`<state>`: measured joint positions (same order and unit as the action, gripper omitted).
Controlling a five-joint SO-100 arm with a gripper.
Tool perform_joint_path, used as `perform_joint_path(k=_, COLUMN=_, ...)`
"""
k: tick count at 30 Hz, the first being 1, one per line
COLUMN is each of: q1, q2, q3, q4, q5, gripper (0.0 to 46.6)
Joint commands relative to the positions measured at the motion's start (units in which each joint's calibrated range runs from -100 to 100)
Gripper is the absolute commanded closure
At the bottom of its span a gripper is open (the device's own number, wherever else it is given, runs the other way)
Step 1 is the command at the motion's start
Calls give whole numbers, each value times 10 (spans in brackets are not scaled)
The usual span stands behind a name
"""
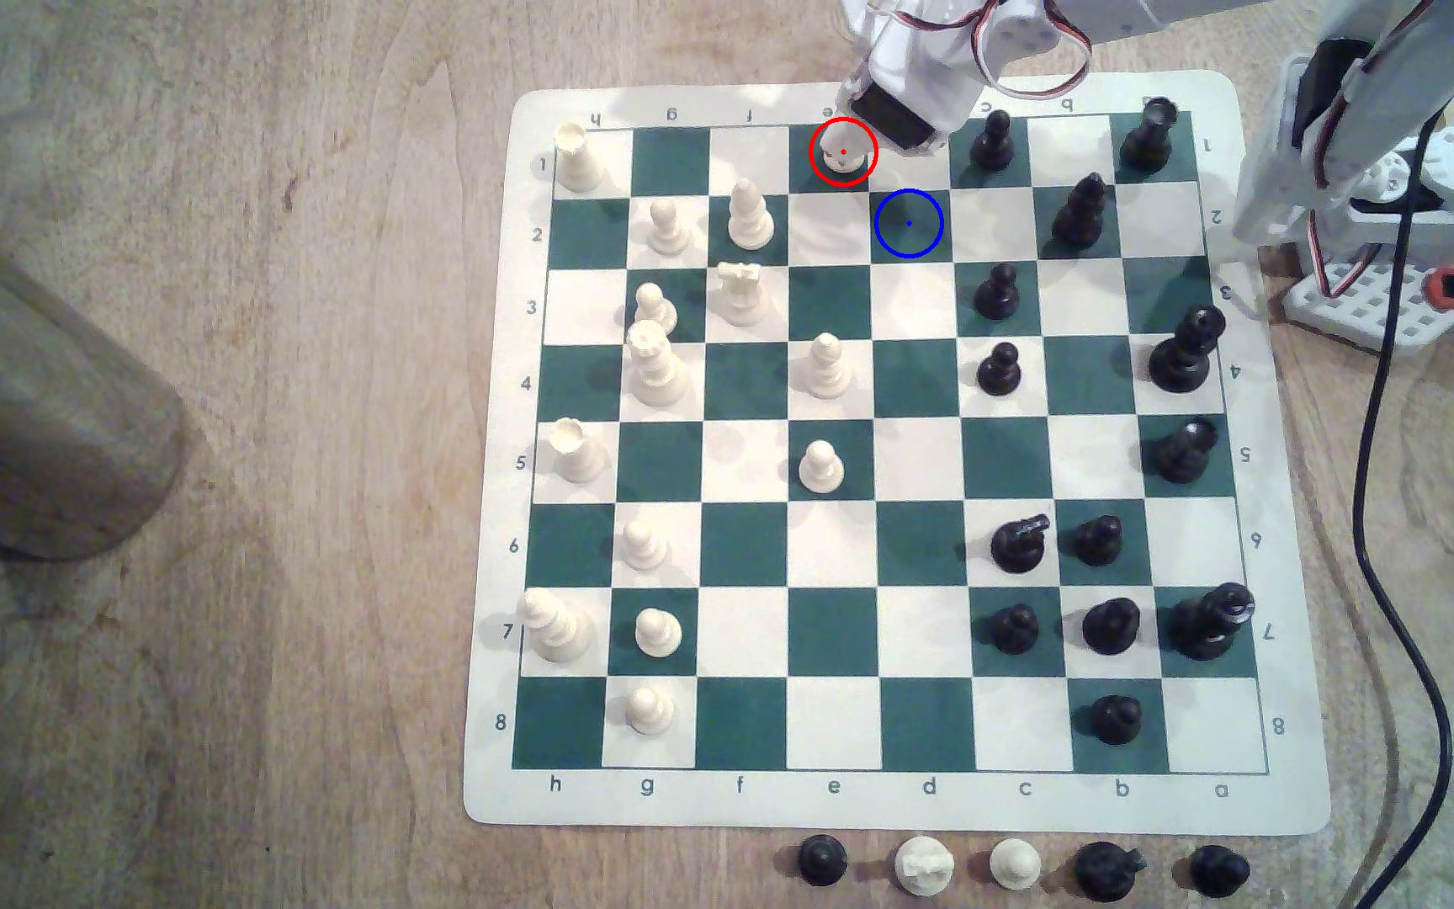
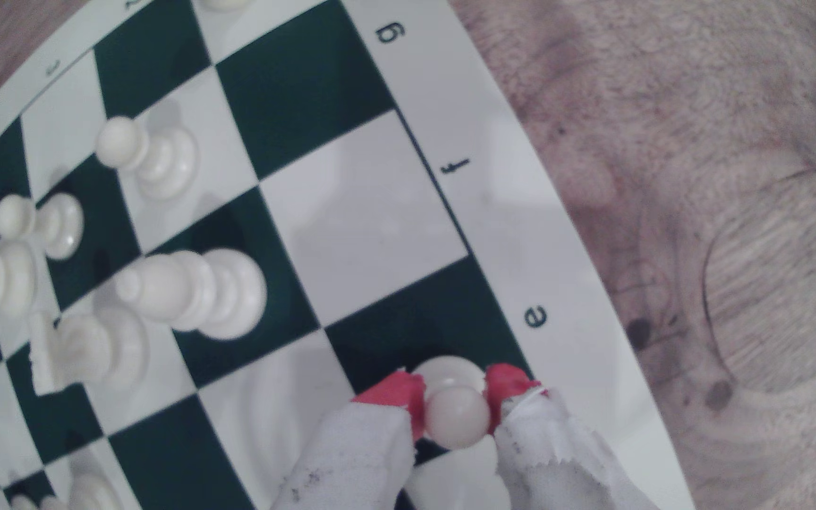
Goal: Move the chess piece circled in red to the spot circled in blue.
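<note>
The white pawn [image 1: 843, 154] stands upright inside the red ring on the dark e1 square, right at the board's far edge in the exterior view, and the gripper [image 2: 456, 409] is on it: the wrist view has the two red fingertips [image 2: 504, 387] set either side of the round head, narrow and looking pressed against it — the base appears to be down on the square, so a grip taken, no lift to speak of. The pawn's long axis runs straight up between the fingers, so the arm has it squarely. The blue-ringed square [image 1: 908, 224] lies one step diagonally away, on d2, towards the exterior view's right and nearer that camera — a short hop. That square looks bare, and so do its neighbours e2 and d1. The white bishop [image 1: 749, 216] on f2 sits on the opposite side from the target, and the black pawn [image 1: 993, 140] on c1 is one file beyond it. The chess mat [image 1: 1283, 612] has its border just behind the pawn, so the open room is all inward.
</note>
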<state>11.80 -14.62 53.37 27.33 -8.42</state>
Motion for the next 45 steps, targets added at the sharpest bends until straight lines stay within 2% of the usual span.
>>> perform_joint_path(k=1, q1=7, q2=-89, q3=-33, q4=4, q5=-1, gripper=464)
perform_joint_path(k=7, q1=-11, q2=-232, q3=-24, q4=78, q5=-1, gripper=464)
perform_joint_path(k=13, q1=-84, q2=-351, q3=73, q4=144, q5=-2, gripper=464)
perform_joint_path(k=20, q1=-107, q2=-314, q3=153, q4=92, q5=-3, gripper=464)
perform_joint_path(k=26, q1=-107, q2=-250, q3=172, q4=34, q5=-9, gripper=464)
perform_joint_path(k=45, q1=-66, q2=-215, q3=175, q4=17, q5=11, gripper=464)
